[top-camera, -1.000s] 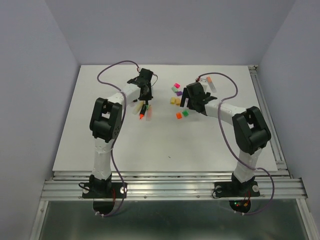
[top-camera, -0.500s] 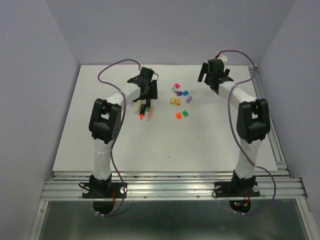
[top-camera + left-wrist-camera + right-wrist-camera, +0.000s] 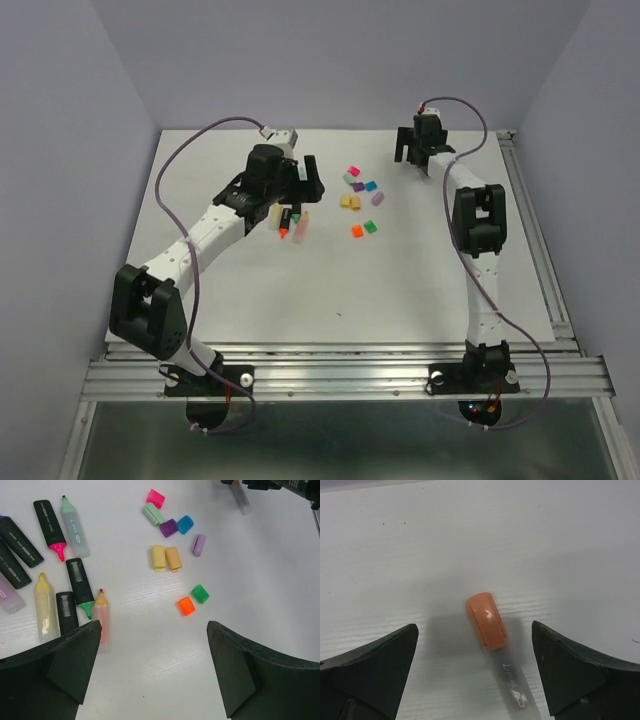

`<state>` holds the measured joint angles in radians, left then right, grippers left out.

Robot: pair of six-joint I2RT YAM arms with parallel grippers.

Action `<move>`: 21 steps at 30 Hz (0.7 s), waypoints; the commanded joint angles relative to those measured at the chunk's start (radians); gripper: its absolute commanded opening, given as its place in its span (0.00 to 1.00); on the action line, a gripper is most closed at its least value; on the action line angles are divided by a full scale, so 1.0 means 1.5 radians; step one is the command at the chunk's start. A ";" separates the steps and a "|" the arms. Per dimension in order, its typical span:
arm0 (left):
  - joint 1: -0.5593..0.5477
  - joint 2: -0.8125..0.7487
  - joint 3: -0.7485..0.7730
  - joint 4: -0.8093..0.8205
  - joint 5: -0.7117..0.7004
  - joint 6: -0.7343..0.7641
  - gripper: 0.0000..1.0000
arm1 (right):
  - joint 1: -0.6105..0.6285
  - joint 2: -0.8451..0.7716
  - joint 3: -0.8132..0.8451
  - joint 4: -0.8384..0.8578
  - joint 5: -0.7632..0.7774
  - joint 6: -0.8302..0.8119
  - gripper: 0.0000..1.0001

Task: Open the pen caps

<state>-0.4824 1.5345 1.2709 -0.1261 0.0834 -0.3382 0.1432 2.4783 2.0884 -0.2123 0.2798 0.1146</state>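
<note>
While both arms reach toward the far half of the white table (image 3: 400, 290), the left gripper (image 3: 152, 630) hangs over the middle of it, jaws spread wide, nothing between them. Beneath it, in the left wrist view, nine loose stubby plastic pen caps (image 3: 170, 529) lie scattered: a pink cap (image 3: 155, 498), mint-green cap (image 3: 153, 514), purple cap (image 3: 168, 526) and blue cap (image 3: 185, 524) bunched close together; a lilac cap (image 3: 199, 544) just beside them; a pale yellow cap (image 3: 158, 557) and pale orange cap (image 3: 173, 559) side by side; a bright green cap (image 3: 200, 593) and bright orange cap (image 3: 186, 606) nearer the gripper. Left of the caps sits a cluster of chunky uncapped highlighter pens (image 3: 80, 585), tips bare: black barrels showing pink and green tips, pastel green, yellow and peach barrels among them. The right gripper (image 3: 474, 626) is near the table's far edge, jaws equally wide and empty. Between its fingers, touching neither, a clear-barrelled pen (image 3: 514, 682) lies flat with its rounded orange cap (image 3: 486, 621) on.
</note>
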 commanded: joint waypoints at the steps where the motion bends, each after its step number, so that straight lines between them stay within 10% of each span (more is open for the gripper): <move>1: 0.003 -0.044 -0.078 0.053 0.009 -0.016 0.99 | -0.012 0.031 0.072 0.014 -0.009 -0.038 1.00; 11: 0.004 -0.052 -0.111 0.050 -0.011 -0.019 0.99 | -0.035 0.091 0.095 0.000 -0.072 0.017 0.92; 21: 0.004 -0.053 -0.114 0.040 0.003 -0.026 0.99 | -0.035 0.060 0.035 0.001 -0.041 -0.005 0.41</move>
<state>-0.4820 1.4830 1.0962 -0.0872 0.0792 -0.3725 0.0925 2.5824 2.1811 -0.1936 0.2020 0.1196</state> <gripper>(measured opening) 0.986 0.512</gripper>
